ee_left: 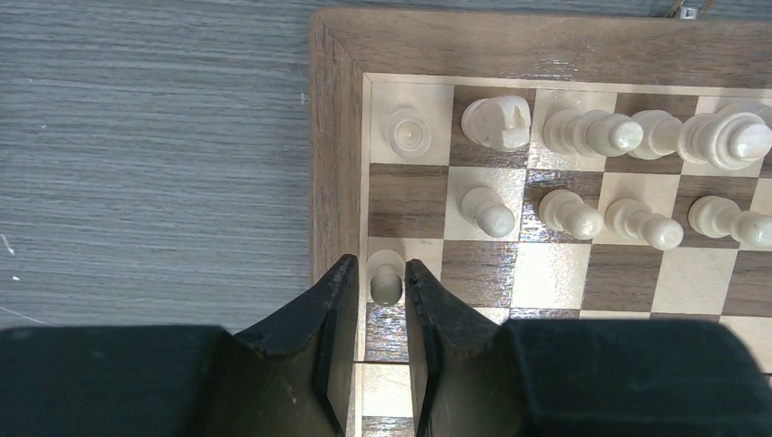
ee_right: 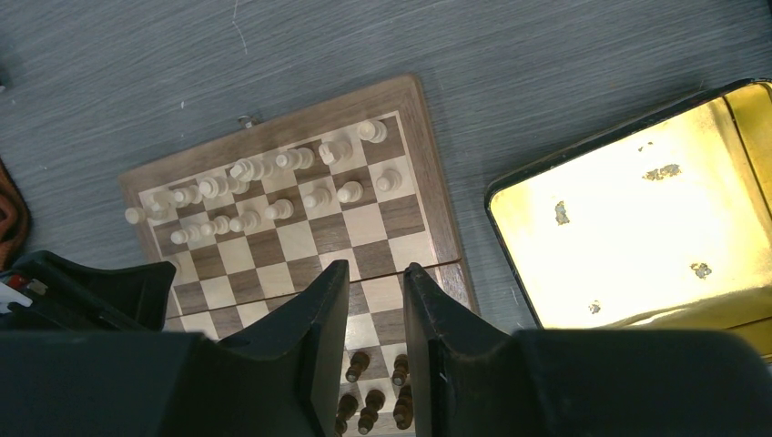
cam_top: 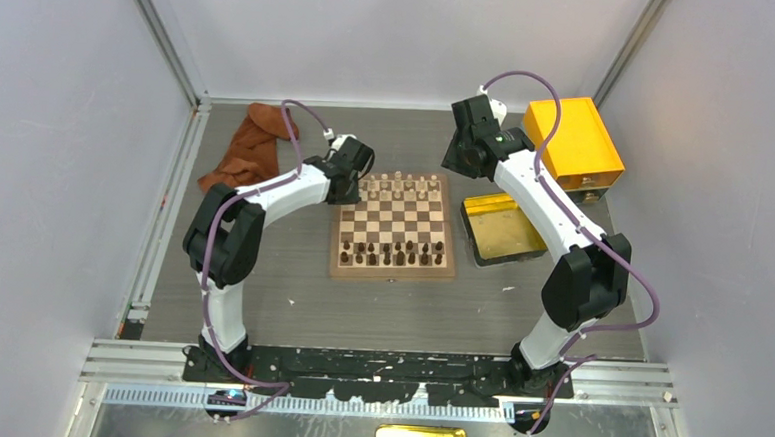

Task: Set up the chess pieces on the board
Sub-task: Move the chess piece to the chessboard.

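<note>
Over the checkered wooden board (ee_left: 337, 137) edge, left tool (ee_left: 380, 269) narrowly brackets a cream wooden pawn (ee_left: 386, 286), grip unclear; right tool (ee_right: 375, 273) slightly parted, empty.

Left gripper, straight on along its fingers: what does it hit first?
Likely the pale pawn standing between the fingers of the left gripper, by the border of the board. Fingertip height above the squares is unclear.

right gripper (ee_right: 375, 269) hovering above board (ee_right: 273, 137), fingers (ee_right: 319, 309) gaping | chess pieces (ee_right: 279, 209) standing in two rows | tray (ee_right: 619, 228) lying beside board
</note>
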`<state>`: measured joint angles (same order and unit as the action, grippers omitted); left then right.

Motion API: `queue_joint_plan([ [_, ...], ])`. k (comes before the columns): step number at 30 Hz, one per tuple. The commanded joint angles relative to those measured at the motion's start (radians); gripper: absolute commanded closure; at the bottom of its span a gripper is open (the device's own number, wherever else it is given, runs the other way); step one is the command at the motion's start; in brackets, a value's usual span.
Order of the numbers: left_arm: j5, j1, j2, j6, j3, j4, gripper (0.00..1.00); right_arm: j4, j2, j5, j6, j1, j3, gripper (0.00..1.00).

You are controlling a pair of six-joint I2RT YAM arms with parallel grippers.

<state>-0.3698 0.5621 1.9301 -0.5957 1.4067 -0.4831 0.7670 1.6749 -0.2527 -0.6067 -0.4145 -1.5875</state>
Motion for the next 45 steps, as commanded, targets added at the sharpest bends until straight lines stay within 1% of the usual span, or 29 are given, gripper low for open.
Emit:
queue_joint_plan([
  [1,-0.004,-0.005,-0.039,-0.013,-0.001,0.022,0.74,-0.029,-0.024,-0.018,0.004,0.006,-0.012,0.66],
  [5,-0.003,-0.005,-0.04,-0.012,0.0,0.019,0.76,-0.029,-0.023,-0.017,0.004,0.006,-0.012,0.66],
  [15,-0.007,-0.005,-0.04,-0.01,0.0,0.014,0.87,-0.033,-0.024,-0.017,0.002,0.007,-0.005,0.66],
  [30,-0.014,-0.013,-0.013,-0.003,0.059,0.009,0.89,-0.032,-0.019,-0.02,0.005,0.007,-0.009,0.66],
  [35,-0.009,-0.017,-0.003,-0.002,0.077,0.008,0.92,-0.033,-0.016,-0.022,0.005,0.008,-0.013,0.66],
  [45,0.001,-0.026,0.026,0.001,0.11,0.01,0.92,-0.029,-0.009,-0.021,0.008,0.009,-0.018,0.66],
])
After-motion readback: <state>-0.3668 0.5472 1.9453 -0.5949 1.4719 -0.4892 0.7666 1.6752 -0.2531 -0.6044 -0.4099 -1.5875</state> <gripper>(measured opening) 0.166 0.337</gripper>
